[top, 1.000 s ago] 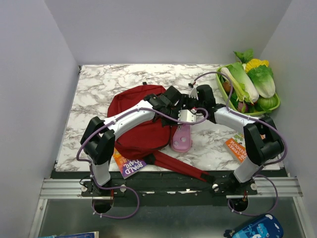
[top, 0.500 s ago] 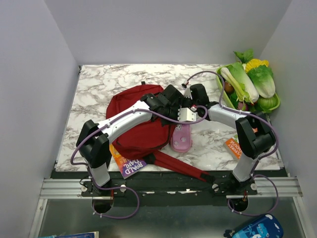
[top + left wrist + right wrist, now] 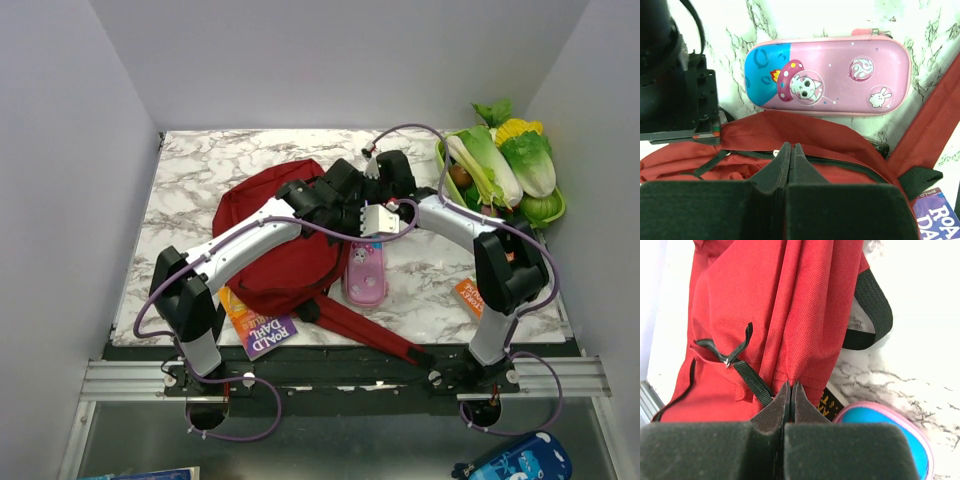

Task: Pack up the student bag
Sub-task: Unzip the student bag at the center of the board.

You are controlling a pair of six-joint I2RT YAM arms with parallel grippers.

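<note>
Dark red fabric fills the middle of the marble desk (image 3: 195, 170), where the student bag (image 3: 290, 272) lies somewhat left of centre with one red shoulder strap (image 3: 368, 337) trailing toward the near edge. Both arms reach over it and meet at its right side. The left gripper (image 3: 791, 147) has its fingers pressed tightly together, with no gap between them, on the red cloth just beside the bag's black-lined opening, so it appears to be pinching the bag there. The right gripper (image 3: 791, 386) is likewise closed on a gathered fold of the bag's cloth, which hangs in long creases beyond the fingertips; a thin black webbing strap (image 3: 747, 375) runs across the fabric just left of that pinch. A pink pencil case (image 3: 365, 277) with a cartoon cat and a blue end lies flat on the marble, just beside the bag's right edge. A purple and orange book (image 3: 265, 332) sticks out from under the bag at the near edge, left of the strap. Another orange book (image 3: 472, 297) lies near the near right corner, partly hidden by the right arm. A green basket (image 3: 558, 208) heaped with leafy vegetables sits in the far right corner.
</note>
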